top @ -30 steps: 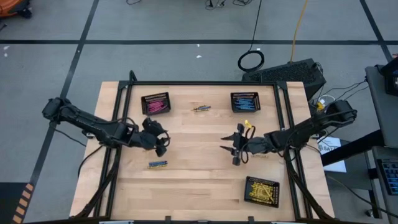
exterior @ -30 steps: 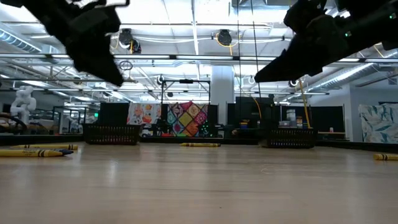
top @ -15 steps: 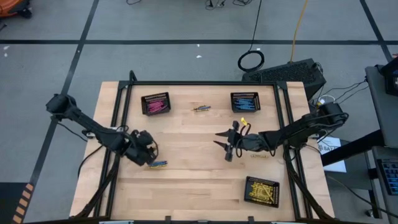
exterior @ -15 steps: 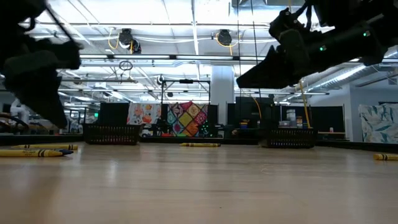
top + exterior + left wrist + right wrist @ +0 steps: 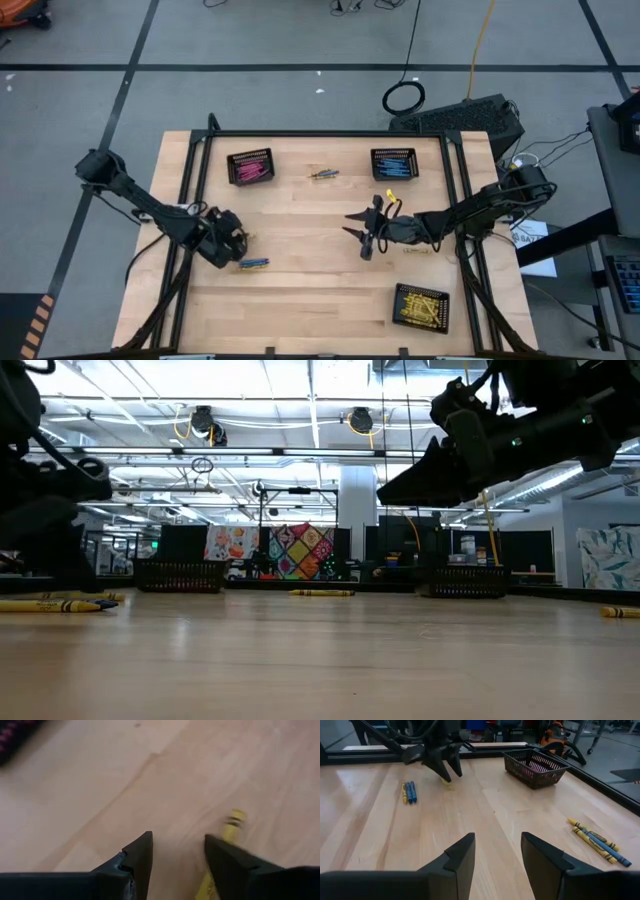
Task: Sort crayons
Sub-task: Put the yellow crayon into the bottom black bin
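Two grippers stand open, nothing held: left gripper low at table's 9 o'clock, jaws over bare wood beside a yellow crayon, loose crayons just beside; right gripper waits near ctr; baskets at 11, 1, 5.

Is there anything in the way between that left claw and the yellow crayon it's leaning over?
Nothing visible is. The left gripper is open over bare wood, and the yellow crayon lies just beside one finger, with only table between them.
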